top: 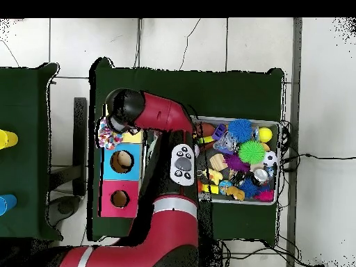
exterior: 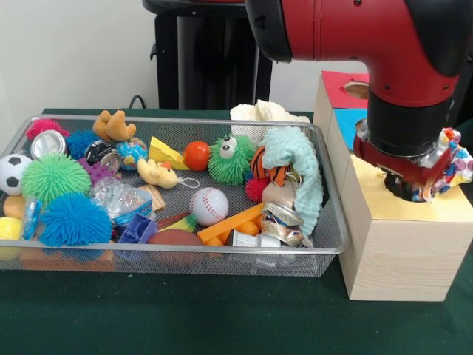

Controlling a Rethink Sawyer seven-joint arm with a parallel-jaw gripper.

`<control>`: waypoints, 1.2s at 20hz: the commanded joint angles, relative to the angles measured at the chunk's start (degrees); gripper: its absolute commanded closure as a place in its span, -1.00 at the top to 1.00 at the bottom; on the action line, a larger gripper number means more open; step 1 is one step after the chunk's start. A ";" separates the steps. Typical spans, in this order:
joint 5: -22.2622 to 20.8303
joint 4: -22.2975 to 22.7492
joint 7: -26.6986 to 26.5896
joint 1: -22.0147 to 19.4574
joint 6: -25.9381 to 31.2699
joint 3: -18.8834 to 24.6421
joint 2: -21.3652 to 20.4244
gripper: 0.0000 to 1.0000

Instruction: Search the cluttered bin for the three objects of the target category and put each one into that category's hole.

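While our gripper (exterior: 420,188) hangs over the yellow hole (exterior: 403,194) of the wooden box (exterior: 403,251), we carry a multicoloured toy (exterior: 452,164) at its side; it appears held, though we cannot tell how the jaws stand. We judge this toy is about to be dropped in. How many have gone in already, we cannot see. Plenty of clutter remains in the mesh bin (exterior: 325,222) on the green surface (exterior: 222,318), including a baseball (exterior: 209,205) and a blue spiky ball (exterior: 74,220).
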 commanded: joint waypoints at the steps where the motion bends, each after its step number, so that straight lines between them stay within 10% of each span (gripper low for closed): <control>1: -4.73 -1.30 1.74 -1.67 -1.66 2.14 8.46 -1.00; 14: -5.78 -0.02 1.27 -1.20 -7.19 2.46 9.99 -1.00; 15: -6.02 0.08 1.04 -1.13 -7.60 2.43 9.88 1.00; 24: -4.95 1.82 1.84 -1.59 -9.82 3.37 8.86 1.00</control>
